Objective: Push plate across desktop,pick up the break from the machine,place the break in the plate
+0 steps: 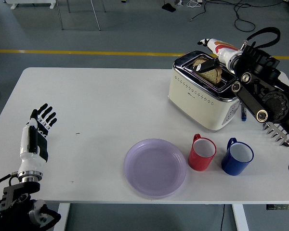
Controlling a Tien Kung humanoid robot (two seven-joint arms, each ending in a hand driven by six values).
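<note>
A slice of brown bread [210, 73] stands in the slot of the cream toaster [202, 98] at the back right. My right hand [205, 54] reaches in from the right just above the toaster. It is open, with the black thumb reaching across the top of the slice and the fingers stretched out behind it. The lilac plate [155, 167] lies bare near the front edge, in front of the toaster. My left hand [38, 130] rests at the table's left front, fingers spread and holding nothing.
A red mug [203, 153] and a blue mug [237, 157] stand right of the plate. A metal toast rack [279, 132] sits at the right edge, partly behind my right forearm. A blue pen [243, 111] lies beside the toaster.
</note>
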